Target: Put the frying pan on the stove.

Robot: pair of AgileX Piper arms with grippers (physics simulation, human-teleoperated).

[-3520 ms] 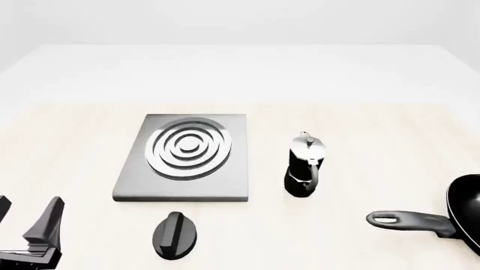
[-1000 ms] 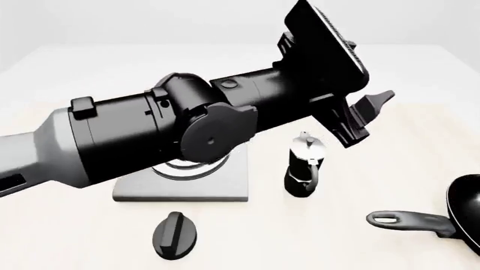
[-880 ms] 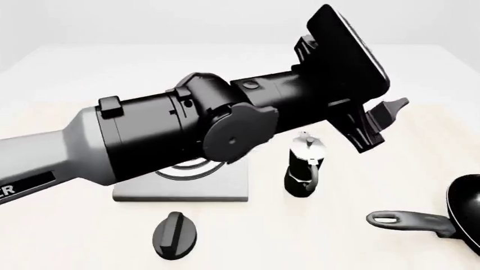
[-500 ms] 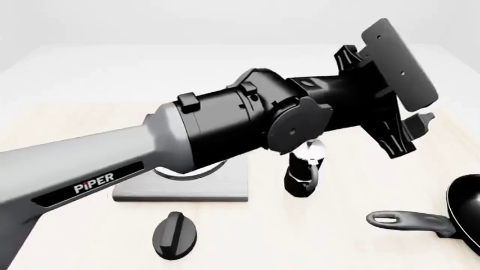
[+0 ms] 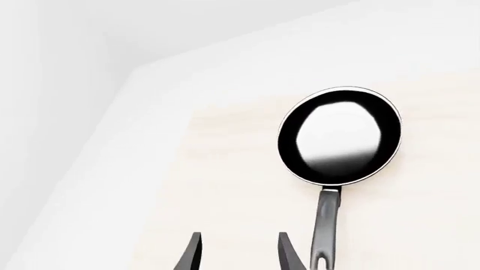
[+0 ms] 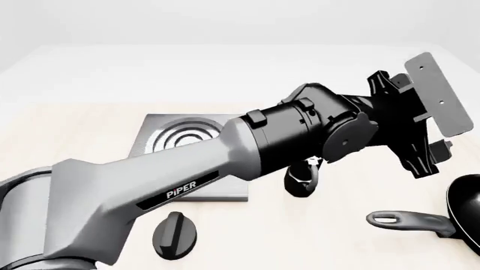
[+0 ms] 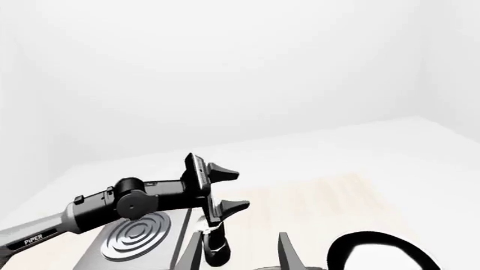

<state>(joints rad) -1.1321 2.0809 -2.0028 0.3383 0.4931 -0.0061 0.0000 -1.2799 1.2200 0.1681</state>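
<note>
In the left wrist view, the frying pan (image 5: 340, 135) lies on the pale wooden table (image 5: 225, 185) in the right half of the frame, with its handle (image 5: 325, 230) going down to the lower edge. The left gripper (image 5: 238, 252) shows two dark fingertips at the bottom centre, apart, with nothing between them, just left of the handle.

In the front view, the left arm (image 6: 225, 169) crosses the frame from lower left to upper right, and its gripper (image 6: 431, 160) hangs above the table, upper right. The stove (image 6: 180, 140) is half hidden behind the arm. The moka pot (image 6: 302, 180) stands right of it, the black oval knob (image 6: 176, 235) lies below it. The pan (image 6: 465, 205) is at the lower right edge.

In the right wrist view, the right gripper (image 7: 238, 252) is open and empty at the bottom centre. The stove (image 7: 135, 239) is lower left, the pan (image 7: 383, 253) lower right.
</note>
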